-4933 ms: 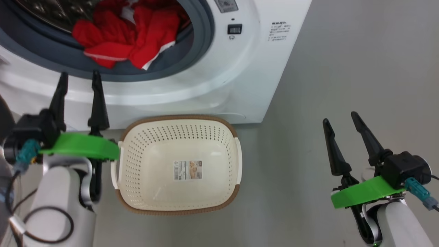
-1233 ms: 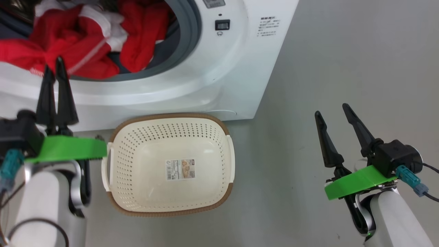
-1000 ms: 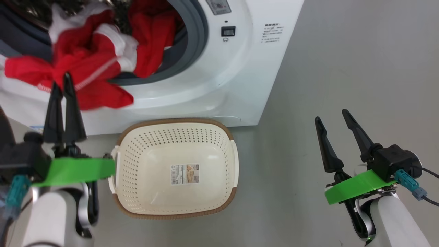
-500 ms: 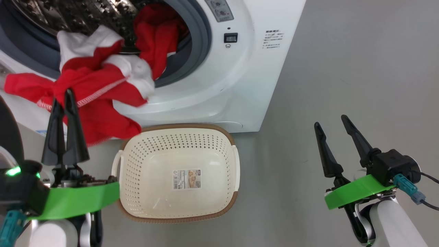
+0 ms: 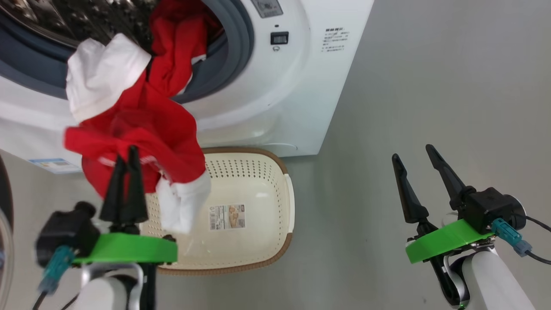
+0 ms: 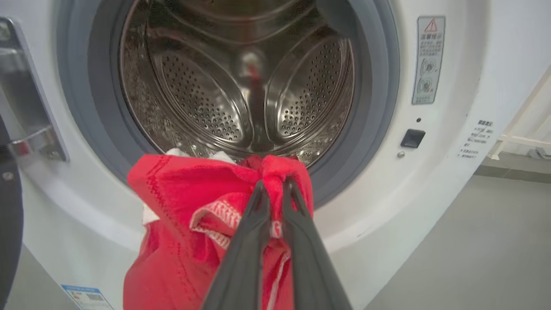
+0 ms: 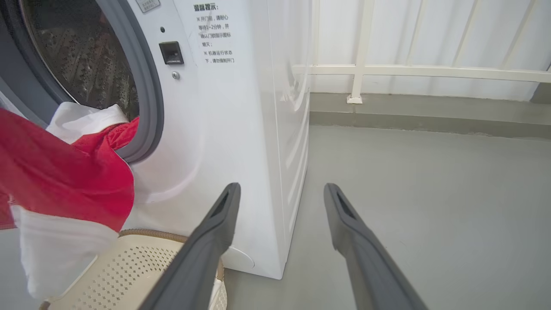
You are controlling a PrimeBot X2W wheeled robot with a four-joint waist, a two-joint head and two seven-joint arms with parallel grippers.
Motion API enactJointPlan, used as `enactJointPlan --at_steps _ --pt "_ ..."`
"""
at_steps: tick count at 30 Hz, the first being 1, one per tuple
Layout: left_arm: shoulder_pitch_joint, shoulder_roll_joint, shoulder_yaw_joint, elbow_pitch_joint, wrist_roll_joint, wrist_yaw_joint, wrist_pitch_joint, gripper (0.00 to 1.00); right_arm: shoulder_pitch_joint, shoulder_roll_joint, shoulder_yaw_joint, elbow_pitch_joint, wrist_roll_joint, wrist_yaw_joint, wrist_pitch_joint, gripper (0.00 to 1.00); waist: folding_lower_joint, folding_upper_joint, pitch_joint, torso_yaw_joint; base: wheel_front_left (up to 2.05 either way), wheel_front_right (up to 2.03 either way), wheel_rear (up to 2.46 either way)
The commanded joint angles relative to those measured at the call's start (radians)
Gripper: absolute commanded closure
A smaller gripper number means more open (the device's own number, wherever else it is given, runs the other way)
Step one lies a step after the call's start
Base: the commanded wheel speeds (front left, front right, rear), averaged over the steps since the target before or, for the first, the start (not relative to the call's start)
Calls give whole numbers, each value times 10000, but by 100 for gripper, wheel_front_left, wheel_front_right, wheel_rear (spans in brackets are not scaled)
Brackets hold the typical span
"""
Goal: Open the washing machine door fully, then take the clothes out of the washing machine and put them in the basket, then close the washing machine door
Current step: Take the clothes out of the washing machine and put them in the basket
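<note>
Bright red-and-white fabric clothes (image 5: 146,129) now hang further out of the white front-load washing machine (image 5: 275,112), over the cream perforated plastic basket (image 5: 262,185), w/ a tail still at the steel drum (image 6: 241,86) mouth. Left gripper (image 5: 127,151) is clamped on them, right gripper (image 5: 411,151) wide open & empty; pull tail clear, centre over basket, then release.

On the white front of the washing machine (image 7: 258,129), a printed black Chinese notice (image 7: 214,32) headed "温馨提示"; two starred lines beneath include "1~2分钟". Beside the drum opening, a grey sticker (image 6: 428,60) with a red warning triangle, characters too small to read. In the basket (image 5: 289,202), a paper label (image 5: 227,216) with barcode, wording illegible. Low on the machine, a blue sticker (image 5: 51,165), unreadable
</note>
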Motion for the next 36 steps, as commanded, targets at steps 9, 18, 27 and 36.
enactJointPlan --at_steps 9,18,27,36 --pt "-1891 -151 -444 3880 -1322 -847 -421 100 -450 24 415 -233 146 46 -63 0 1 0 982 -377 0 0 0" --pt "-3655 -202 -627 7519 -2753 -1587 -613 100 -840 24 519 -260 261 46 -63 0 1 0 1792 -694 0 0 0" --pt "-5017 -206 -2520 9909 -4807 -2141 -335 100 -1247 24 671 -329 329 46 -63 0 1 0 2545 -878 0 0 0" --pt "-5442 -207 -4139 10995 -6357 -2243 -191 100 -1484 24 767 -363 338 46 -63 0 1 0 3167 -1025 0 0 0"
